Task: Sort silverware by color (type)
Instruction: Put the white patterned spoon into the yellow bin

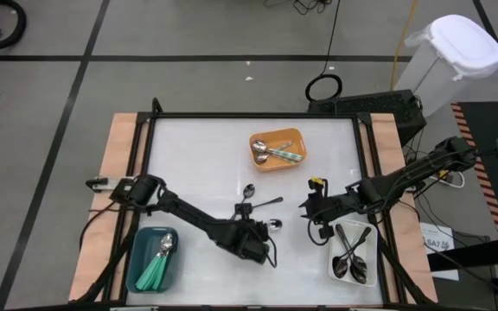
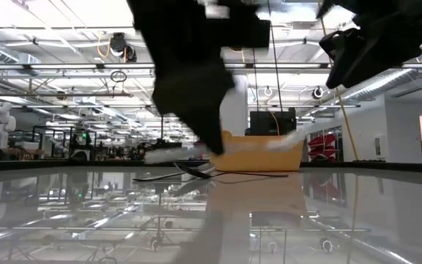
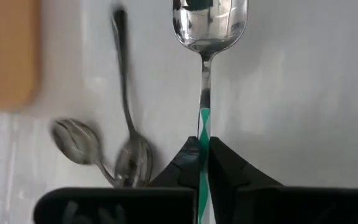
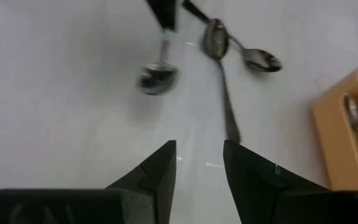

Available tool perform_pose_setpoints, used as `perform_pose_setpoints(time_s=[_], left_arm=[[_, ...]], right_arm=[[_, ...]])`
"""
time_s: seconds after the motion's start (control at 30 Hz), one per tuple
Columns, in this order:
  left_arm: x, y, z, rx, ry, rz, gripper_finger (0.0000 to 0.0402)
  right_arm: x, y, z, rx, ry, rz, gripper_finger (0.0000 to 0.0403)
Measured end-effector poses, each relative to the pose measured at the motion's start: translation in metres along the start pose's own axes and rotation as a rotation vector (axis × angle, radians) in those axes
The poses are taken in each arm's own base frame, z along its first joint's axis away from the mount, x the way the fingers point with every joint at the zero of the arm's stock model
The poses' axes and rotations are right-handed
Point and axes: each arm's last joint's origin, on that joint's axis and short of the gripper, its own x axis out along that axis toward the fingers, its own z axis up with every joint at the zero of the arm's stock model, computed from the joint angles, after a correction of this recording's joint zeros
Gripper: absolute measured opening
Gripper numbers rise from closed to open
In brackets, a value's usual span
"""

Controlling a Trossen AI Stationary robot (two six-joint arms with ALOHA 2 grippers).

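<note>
My left gripper (image 1: 264, 231) (image 3: 204, 142) is mid-table, shut on a spoon with a teal-green handle and a silver bowl (image 3: 209, 22) (image 1: 274, 225). Two all-silver spoons (image 1: 249, 192) (image 3: 129, 149) lie crossed on the table just beyond it, toward the orange tray (image 1: 277, 149). My right gripper (image 1: 308, 207) (image 4: 199, 143) hovers open to the right of them, empty. Ahead of it are the two silver spoons (image 4: 219, 62) and the held spoon (image 4: 157, 78). The teal tray (image 1: 156, 259) holds teal-handled spoons. The white tray (image 1: 353, 253) holds silver spoons. My left gripper pinches the spoon's teal handle (image 3: 204, 127) between its two fingers, near where teal meets the silver neck. The fingers lie along the spoon, so the bowl points straight out ahead of them. Whether the bowl touches the table cannot be told.
The orange tray stands near the far edge with spoons lying in it. The teal tray is at the near left corner and the white tray at the near right corner, under the right arm. In the low view only the left gripper hangs in front of the orange tray (image 2: 258, 158).
</note>
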Motion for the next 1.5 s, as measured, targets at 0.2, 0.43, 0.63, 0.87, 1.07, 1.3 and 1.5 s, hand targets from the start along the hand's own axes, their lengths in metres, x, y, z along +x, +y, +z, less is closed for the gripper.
perform_pose_setpoints(time_s=[0.2,0.43,0.63,0.87,1.07,1.3,1.5], left_arm=[[-0.031,-0.015,0.009,0.019,-0.115,0.083,0.0009],[-0.064,-0.022,0.0,0.038,-0.194,0.308,0.0008],[-0.084,-0.022,-0.013,-0.004,-0.196,0.343,0.0008],[-0.082,-0.023,-0.016,-0.044,-0.251,0.402,0.0008],[-0.067,-0.034,-0.01,-0.072,-0.312,0.31,0.0008],[-0.077,-0.045,0.006,-0.126,-0.476,0.289,0.0008],[-0.096,-0.051,0.016,-0.367,-0.671,0.356,0.0008]], right_arm=[[-0.003,-0.002,0.001,0.018,-0.022,-0.056,0.0128],[-0.015,-0.005,0.002,0.126,-0.069,-0.05,0.0128],[-0.019,0.003,0.002,0.195,-0.092,-0.085,0.0128],[-0.012,0.021,0.001,0.222,-0.087,-0.091,0.0128],[-0.007,0.036,-0.002,0.226,-0.068,-0.075,0.0128],[-0.007,0.054,-0.003,0.256,-0.099,-0.062,0.0128],[-0.008,0.07,0.003,0.26,-0.246,-0.155,0.0128]])
